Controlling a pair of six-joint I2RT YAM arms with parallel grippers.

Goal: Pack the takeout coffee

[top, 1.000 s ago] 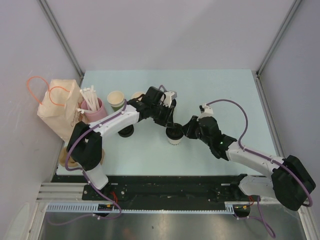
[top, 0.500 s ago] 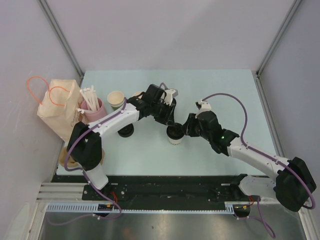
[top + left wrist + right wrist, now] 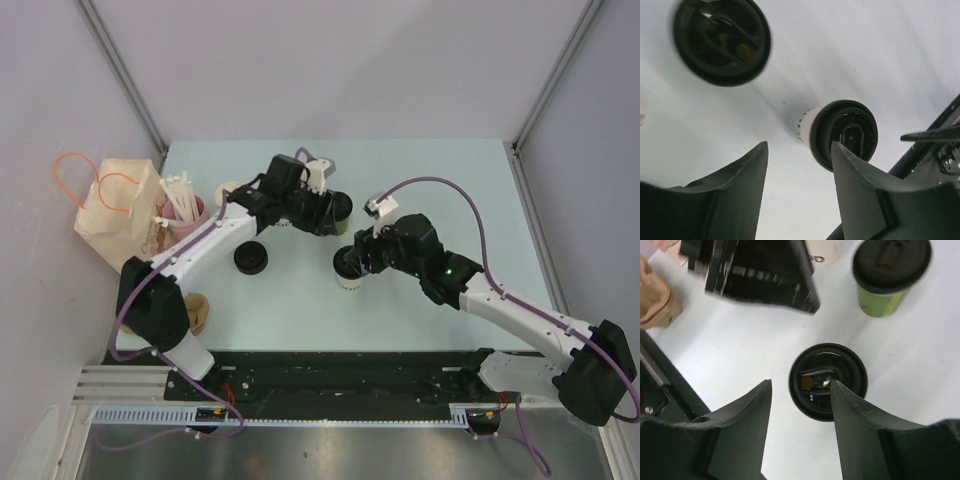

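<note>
The white-sided takeout coffee cup (image 3: 347,272) stands mid-table with its black lid on; it shows in the left wrist view (image 3: 840,134) and, from above, in the right wrist view (image 3: 827,381). The green-sided cup (image 3: 342,207), also lidded, stands farther back (image 3: 888,277). My right gripper (image 3: 357,255) hovers over the white cup, open, with nothing between its fingers (image 3: 801,381). My left gripper (image 3: 320,218) is beside the green cup, open and empty (image 3: 800,145).
A loose black lid (image 3: 250,258) lies left of centre (image 3: 722,40). A printed open cup (image 3: 822,251) sits partly behind the left arm. The pink cup of straws (image 3: 185,212) and beige bag (image 3: 112,205) stand at the left edge. A brown object (image 3: 196,312) lies front left.
Both grippers opened, the right one over the white cup, which now stands free with its lid on. The left arm swung back and to the left; the right rose slightly.
</note>
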